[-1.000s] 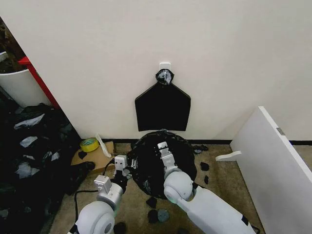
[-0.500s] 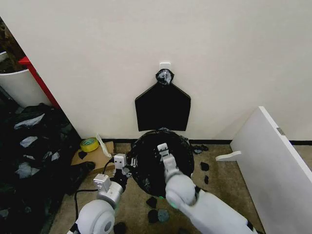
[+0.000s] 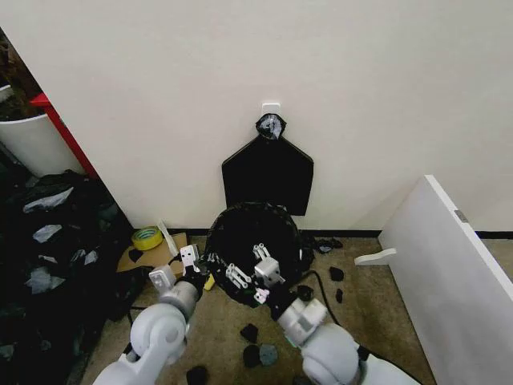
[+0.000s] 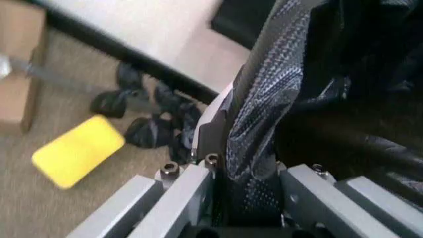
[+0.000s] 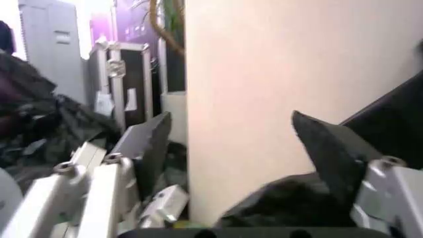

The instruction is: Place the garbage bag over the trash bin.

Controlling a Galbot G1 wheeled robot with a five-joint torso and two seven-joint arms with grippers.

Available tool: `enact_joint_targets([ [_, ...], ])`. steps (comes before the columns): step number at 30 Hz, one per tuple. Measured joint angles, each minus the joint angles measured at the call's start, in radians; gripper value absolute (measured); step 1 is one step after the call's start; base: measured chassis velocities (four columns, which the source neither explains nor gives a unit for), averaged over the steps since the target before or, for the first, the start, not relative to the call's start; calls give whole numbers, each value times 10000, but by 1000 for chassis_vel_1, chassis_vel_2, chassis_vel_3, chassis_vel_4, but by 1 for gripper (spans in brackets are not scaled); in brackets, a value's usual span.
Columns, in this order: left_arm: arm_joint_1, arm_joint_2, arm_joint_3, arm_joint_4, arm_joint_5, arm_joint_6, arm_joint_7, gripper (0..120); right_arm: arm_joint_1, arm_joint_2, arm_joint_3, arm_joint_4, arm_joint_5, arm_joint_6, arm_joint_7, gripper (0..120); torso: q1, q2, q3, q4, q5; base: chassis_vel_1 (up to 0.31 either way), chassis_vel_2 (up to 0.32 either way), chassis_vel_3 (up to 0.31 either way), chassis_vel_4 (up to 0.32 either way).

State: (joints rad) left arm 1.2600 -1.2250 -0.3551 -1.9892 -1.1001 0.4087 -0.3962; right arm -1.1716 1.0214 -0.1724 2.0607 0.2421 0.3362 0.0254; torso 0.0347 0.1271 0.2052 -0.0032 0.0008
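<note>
The garbage bag [image 3: 255, 237], glossy black and wrinkled, hangs over the trash bin with its mouth gaping upward. The bag hides the bin in the head view; in the left wrist view a pale strip of the bin [image 4: 213, 110] shows beside the plastic. My left gripper [image 3: 195, 261] is at the bag's left edge, shut on a fold of the bag [image 4: 310, 59], as the left gripper [image 4: 254, 148] shows up close. My right gripper [image 3: 250, 269] is at the bag's near side, open, with nothing held. In the right wrist view the right gripper [image 5: 231, 119] frames the wall, above the bag [image 5: 284, 198].
A flat black bundle [image 3: 267, 176] hangs on the wall behind the bin. A yellow tape roll [image 3: 147, 237] and cardboard [image 3: 159, 255] lie to the left, beside a heap of black bags [image 3: 48, 233]. Black scraps [image 3: 250, 332] litter the floor. A white board [image 3: 449, 273] leans at right.
My right gripper has drawn back from on top of the bag to its near side and stands open. The bag's mouth has lifted and shifted slightly left. The left gripper has moved a little left.
</note>
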Motion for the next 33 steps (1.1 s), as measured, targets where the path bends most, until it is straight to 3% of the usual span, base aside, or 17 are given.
enact_joint_targets([
  [3,-219,-208,-530,201,-903,486,-369,0,-301,-63,236,226,-577,-102,886,79,0,0,0,0,-1,0,0,0,0],
  [8,-729,-527,-2112,730,-3401,1779,-1668,0,-1274,-250,620,595,-1880,-1265,4103,98,0,0,0,-2,0,0,0,0,0],
  [12,-783,-519,-2696,820,-4365,2343,-2122,0,-1578,-324,540,494,-1801,-1714,4846,100,0,0,0,2,-2,0,0,0,0],
  [17,-798,-474,-3241,690,-5770,3189,-2707,0,-1712,-285,225,126,-1628,-1760,4839,100,0,0,0,-1,-3,0,0,0,0],
  [21,-592,-401,-3513,430,-6542,3345,-3090,0,-1613,-60,-7,-401,-1543,-1273,4190,100,0,0,0,1,-1,0,0,0,0],
  [33,-143,-233,-3221,16,-6363,3322,-2818,0,-1365,474,93,-1052,-928,23,2341,100,0,0,0,-1,-1,0,0,0,0],
])
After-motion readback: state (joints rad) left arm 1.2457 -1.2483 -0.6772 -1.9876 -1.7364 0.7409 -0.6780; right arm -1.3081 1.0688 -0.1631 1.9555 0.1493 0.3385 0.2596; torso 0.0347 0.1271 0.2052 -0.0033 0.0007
